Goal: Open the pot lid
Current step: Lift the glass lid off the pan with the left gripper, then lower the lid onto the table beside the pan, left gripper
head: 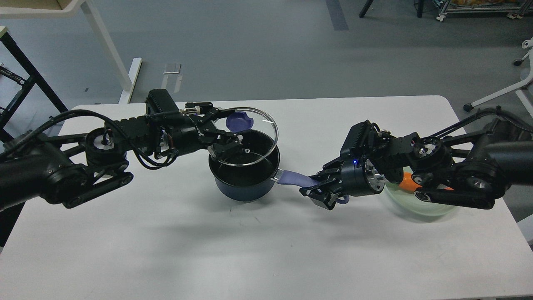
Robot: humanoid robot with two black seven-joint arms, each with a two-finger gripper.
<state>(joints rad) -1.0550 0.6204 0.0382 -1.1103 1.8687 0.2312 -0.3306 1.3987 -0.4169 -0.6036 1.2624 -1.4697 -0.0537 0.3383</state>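
A dark blue pot [243,177] stands on the white table [166,233], its purple handle [293,178] pointing right. My left gripper [233,132] is shut on the purple knob [239,121] of the glass lid [250,139]. The lid is lifted off the pot and tilted, its far edge raised. The pot's dark inside shows below it. My right gripper [318,189] is shut on the outer end of the pot handle and holds the pot in place.
A pale green bowl [420,204] with an orange thing [408,181] in it sits at the right, partly under my right arm. White table legs and a black frame stand on the floor at the back left.
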